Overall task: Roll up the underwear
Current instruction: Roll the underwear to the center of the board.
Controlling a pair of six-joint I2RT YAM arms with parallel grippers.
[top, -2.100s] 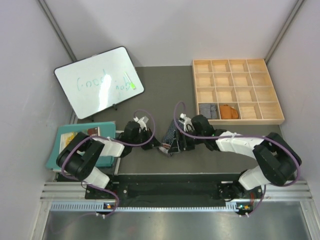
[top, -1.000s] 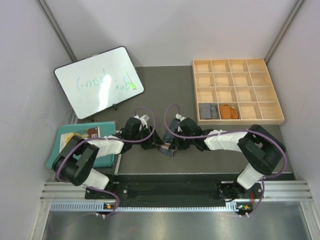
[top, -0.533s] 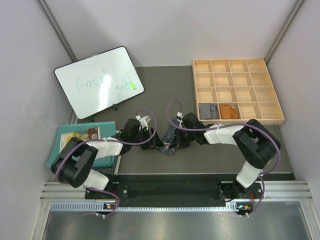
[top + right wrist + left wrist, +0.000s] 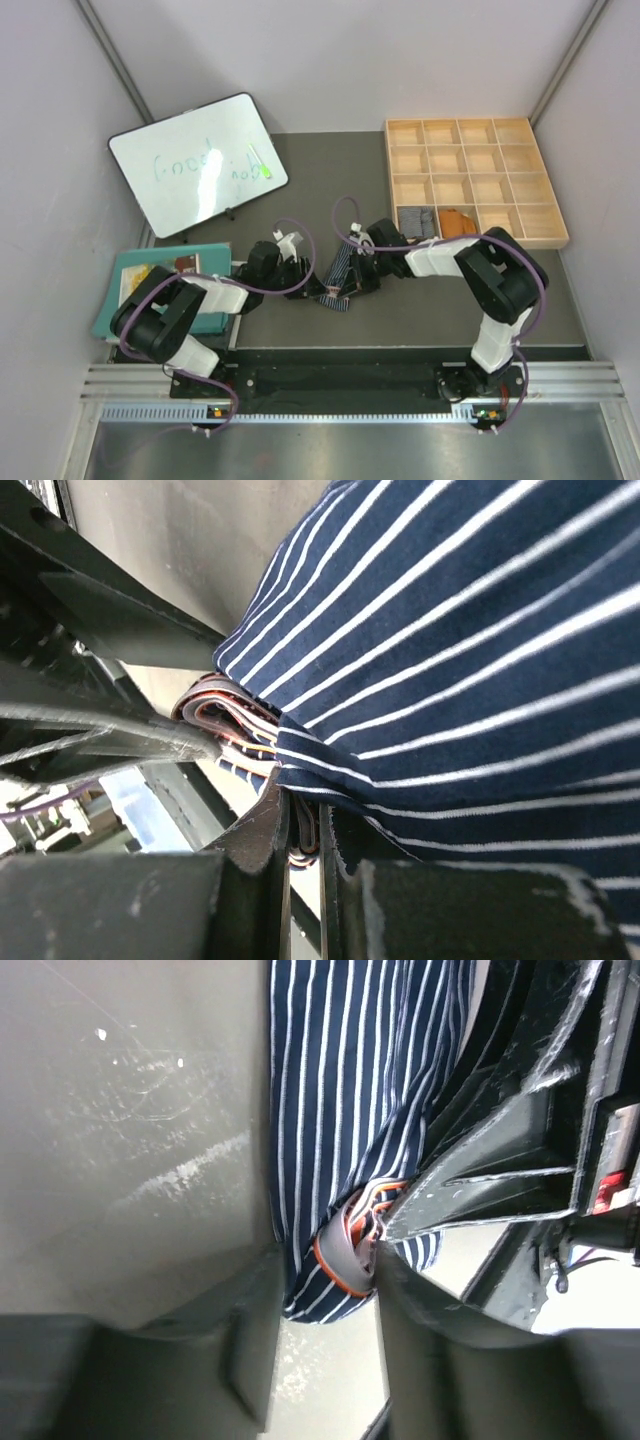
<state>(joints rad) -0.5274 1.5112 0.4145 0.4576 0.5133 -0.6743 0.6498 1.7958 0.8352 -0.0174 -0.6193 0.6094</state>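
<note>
Grey tabletop (image 4: 330, 160), pale walls (image 4: 350, 60)

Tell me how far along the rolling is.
Done: the grey pair and orange pair sit as compact bundles in adjacent tray compartments. In hand: the navy pair lies on the table, right gripper shut on its bunched edge, left gripper straddling its end. Left: finish that roll, then probably tray it.

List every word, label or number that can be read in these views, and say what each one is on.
"Good job": faint slanted handwriting on the whiteboard, followed by a green mark that may be an exclamation mark.
Printed patch on the teal mat: too small to read.
Both wrist views: no text visible.
</note>
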